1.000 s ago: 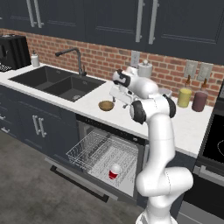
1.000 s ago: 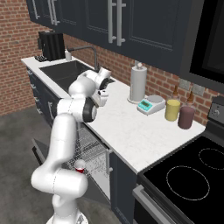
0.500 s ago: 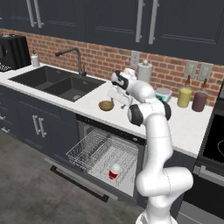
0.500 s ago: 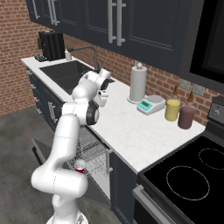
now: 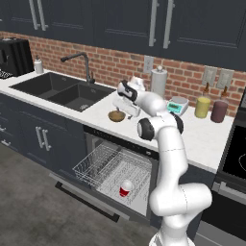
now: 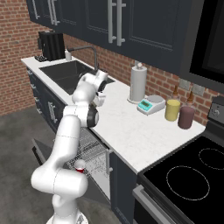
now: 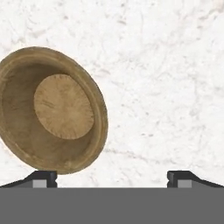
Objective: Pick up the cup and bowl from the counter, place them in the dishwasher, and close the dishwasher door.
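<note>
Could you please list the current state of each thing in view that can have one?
Dishwasher door: dropped open.
Rack: pulled out over the door.
Cup: already in the rack, lying tipped.
Bowl: upright and empty on the counter, not gripped.
End effector: open wide, above the counter beside the bowl.

Honestly there's no readable text anywhere here, no labels, brands, numbers or signs. The kitchen scale (image 6: 150, 105) on the counter (image 6: 144, 135) has a little pale display at about 9 o'clock on its face, but it's way too small and blurry to read. Same deal with the yellow jar (image 6: 172, 110) and maroon jar (image 6: 186, 117) next to it, both plain. The red cup (image 5: 125, 188) in the dishwasher (image 5: 111, 169) has no print either.
</note>
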Available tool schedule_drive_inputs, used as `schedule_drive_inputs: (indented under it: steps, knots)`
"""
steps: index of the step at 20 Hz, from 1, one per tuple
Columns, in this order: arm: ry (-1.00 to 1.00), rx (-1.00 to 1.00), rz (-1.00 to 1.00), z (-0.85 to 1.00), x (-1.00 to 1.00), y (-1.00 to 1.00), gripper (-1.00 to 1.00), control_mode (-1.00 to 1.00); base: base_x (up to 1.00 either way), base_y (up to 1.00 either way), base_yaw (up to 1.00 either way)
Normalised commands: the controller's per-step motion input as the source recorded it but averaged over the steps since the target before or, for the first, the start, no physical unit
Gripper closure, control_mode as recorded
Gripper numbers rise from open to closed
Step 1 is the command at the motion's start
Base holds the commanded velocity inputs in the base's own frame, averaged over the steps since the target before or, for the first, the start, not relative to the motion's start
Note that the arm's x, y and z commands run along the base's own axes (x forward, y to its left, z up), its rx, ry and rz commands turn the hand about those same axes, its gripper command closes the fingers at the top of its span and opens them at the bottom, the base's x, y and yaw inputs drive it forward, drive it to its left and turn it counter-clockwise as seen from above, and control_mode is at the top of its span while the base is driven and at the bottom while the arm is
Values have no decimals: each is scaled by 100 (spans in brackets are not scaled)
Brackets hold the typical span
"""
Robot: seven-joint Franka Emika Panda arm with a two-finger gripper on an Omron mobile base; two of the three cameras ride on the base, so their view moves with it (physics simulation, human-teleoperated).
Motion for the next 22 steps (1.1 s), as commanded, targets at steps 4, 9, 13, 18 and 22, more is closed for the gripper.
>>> schedule_drive_inputs:
  steps: [4, 9, 13, 18, 22]
  knots:
    - [-15, 0, 0, -19, 15, 7, -100, -100, 0, 0, 0]
    - [-14, 0, -2, -34, 1, -21, -100, -100, 0, 0, 0]
    - [-12, 0, -4, -44, 0, -37, -100, -100, 0, 0, 0]
    - [-11, 0, 0, -11, 19, -3, -100, -100, 0, 0, 0]
    - [-2, 0, 0, 0, 27, 8, -100, -100, 0, 0, 0]
